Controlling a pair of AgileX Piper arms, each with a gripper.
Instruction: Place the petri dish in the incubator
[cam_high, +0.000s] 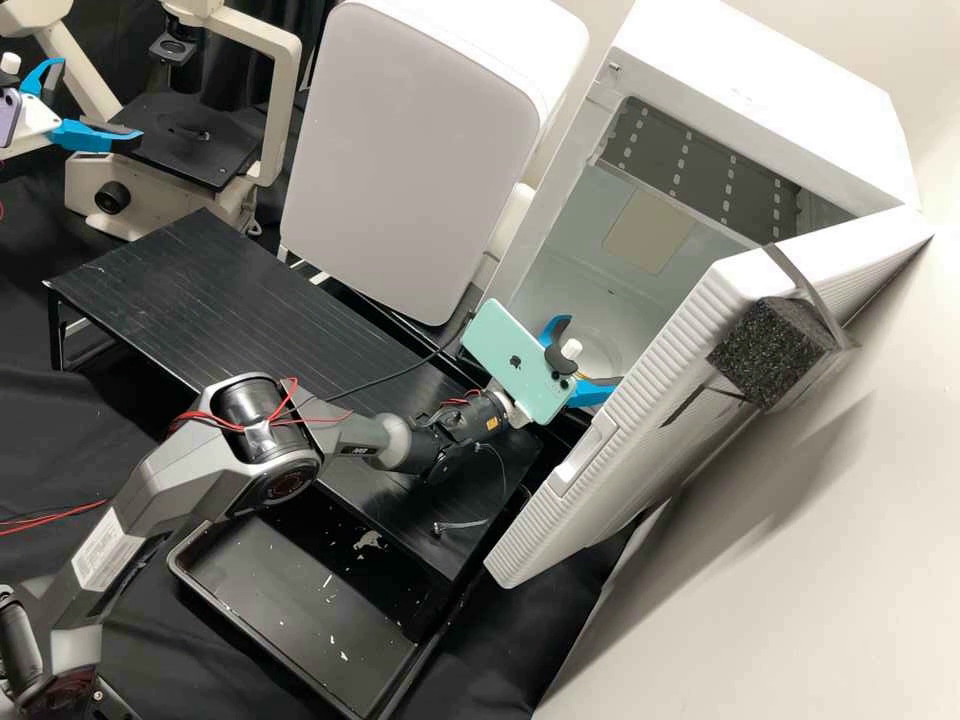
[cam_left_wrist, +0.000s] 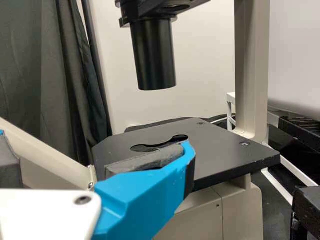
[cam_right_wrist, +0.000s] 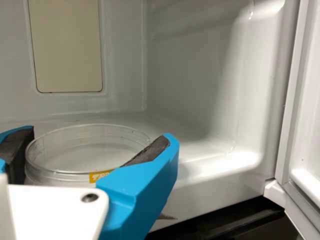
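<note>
R. gripper (cam_right_wrist: 100, 134) w/ petri dish (cam_right_wrist: 65, 170) at the mouth of the open incubator (cam_high: 760, 95). Dish lies directly btwn the two pads, one on either side of its wall, the jaws closed across its diam. Being round, it has no long axis; what governs the move is depth, i.e. dish vs. front edge of the incubator floor (cam_right_wrist: 187, 137), w/ the back wall well beyond. Dish sits roughly level, near that edge; its base is partly hidden, so contact w/ the floor can't be told for certain. Next, by judgement: carry straight inward, clear of the edge, set down flat, then spread the jaws evenly so neither pad drags the dish. L. gripper (cam_high: 101, 100), jaws apart, nothing held, is by the microscope (cam_high: 282, 110), far the more distant of the two.
</note>
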